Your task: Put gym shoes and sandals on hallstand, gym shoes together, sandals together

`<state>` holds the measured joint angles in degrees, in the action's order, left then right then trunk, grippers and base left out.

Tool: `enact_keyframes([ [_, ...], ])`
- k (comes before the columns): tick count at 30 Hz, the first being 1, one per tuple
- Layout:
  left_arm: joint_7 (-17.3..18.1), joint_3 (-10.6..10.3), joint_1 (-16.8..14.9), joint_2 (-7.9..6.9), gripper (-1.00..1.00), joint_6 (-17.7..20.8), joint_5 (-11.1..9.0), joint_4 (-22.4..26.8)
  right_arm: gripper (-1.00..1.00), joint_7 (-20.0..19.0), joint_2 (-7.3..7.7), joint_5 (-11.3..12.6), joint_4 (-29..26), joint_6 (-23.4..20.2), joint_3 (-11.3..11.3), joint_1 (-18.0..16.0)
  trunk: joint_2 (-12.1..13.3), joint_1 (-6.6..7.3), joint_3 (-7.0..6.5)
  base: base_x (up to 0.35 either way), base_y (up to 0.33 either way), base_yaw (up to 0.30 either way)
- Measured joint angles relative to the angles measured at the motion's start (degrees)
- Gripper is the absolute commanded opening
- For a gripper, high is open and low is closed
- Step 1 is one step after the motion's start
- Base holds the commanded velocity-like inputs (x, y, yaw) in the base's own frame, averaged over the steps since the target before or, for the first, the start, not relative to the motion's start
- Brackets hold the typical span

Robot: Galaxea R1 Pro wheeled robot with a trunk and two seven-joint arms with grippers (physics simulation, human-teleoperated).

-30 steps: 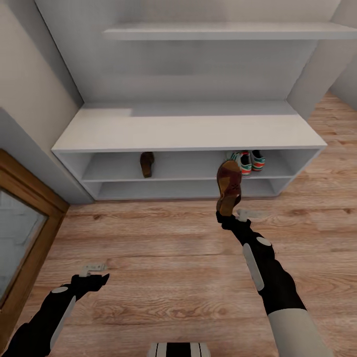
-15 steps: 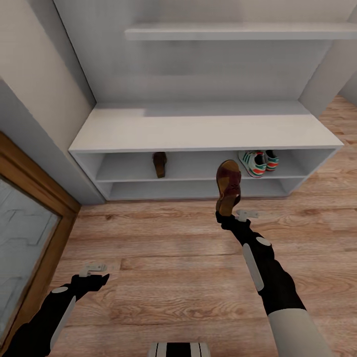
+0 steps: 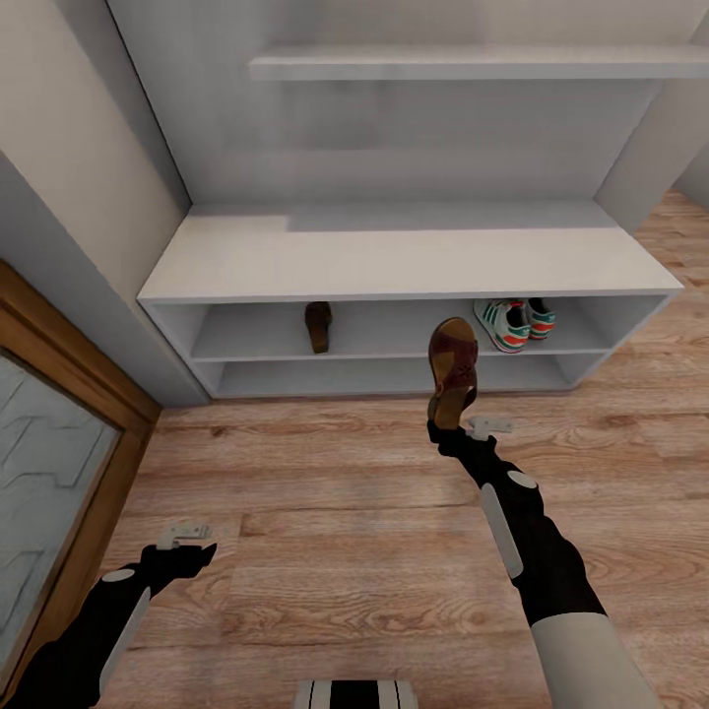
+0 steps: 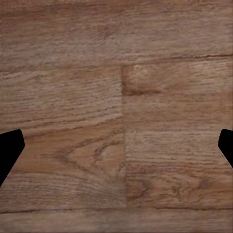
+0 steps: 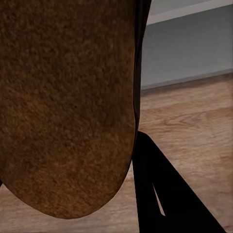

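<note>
Nearest the robot, the left hand [image 3: 187,540] hovers low over the bare floor [image 3: 325,532], well short of the rack. In the left wrist view its two dark fingertips [image 4: 9,148] sit wide apart with only wood planks between them, so it is released and holding nothing.

Further out, the right arm reaches forward toward the rack. The right hand [image 3: 451,425] is clenched on the heel end of a sandal [image 3: 453,379], which stands nearly upright with its toe pointing up, just in front of the rack's open shelves and clear of the floor. In the right wrist view the sandal's brown insole [image 5: 68,102] looms close, with a rack shelf edge beyond it.

Beyond that stands the rack [image 3: 414,258], pale grey, with a flat top and two open shelf levels. On its upper shelf level the other sandal [image 3: 317,325] lies left of the middle. The two gym shoes [image 3: 514,323] sit side by side near the right end of that same level.

Compared with a second ago, the whole view has swung, so the rack now sits further right in the picture; that is the camera turning, not the things. Over the last half second almost nothing differs: the held sandal is at nearly the same spot, a touch higher. This suggests the robot has finished lining up. The gym shoes look done; what remains is to set this last sandal on the shelf beside its partner, which lies well to the left of the held one.
</note>
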<state>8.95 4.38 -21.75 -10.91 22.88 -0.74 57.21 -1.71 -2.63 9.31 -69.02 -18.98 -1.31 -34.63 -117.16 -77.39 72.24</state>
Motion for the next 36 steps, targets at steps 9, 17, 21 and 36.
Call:
enact_keyframes([
  [9, 0.6, -0.2, 1.1, -0.05, 1.0, 0.0, -4.7, 5.3, -1.0, 0.0, 0.0, -0.1, 0.0, 0.0, 0.0, 0.0, 0.0, 0.0, 0.0, 0.0, 0.0, 0.0],
  [17, 15.2, -0.3, 6.5, -0.1, 1.0, -1.0, -7.8, 18.9, -1.0, 0.1, 0.0, -0.1, 0.2, -0.9, 0.1, 0.0, 0.0, 0.0, 0.0, 0.0, 0.0, 0.0],
  [21, 18.4, -0.2, 8.1, -0.18, 1.0, -3.0, -7.9, 22.6, -1.0, 0.2, -0.15, -0.1, 0.4, -4.6, 0.4, 0.0, 0.0, 0.0, 0.0, 0.0, 0.0, 0.0],
  [36, 21.8, 0.1, 13.8, -0.44, 1.0, -7.8, -7.9, 28.6, -1.0, 0.4, -0.44, -2.2, 0.4, -22.3, 2.0, -0.1, 0.0, 0.0, 0.0, 0.0, 0.0, 0.0],
])
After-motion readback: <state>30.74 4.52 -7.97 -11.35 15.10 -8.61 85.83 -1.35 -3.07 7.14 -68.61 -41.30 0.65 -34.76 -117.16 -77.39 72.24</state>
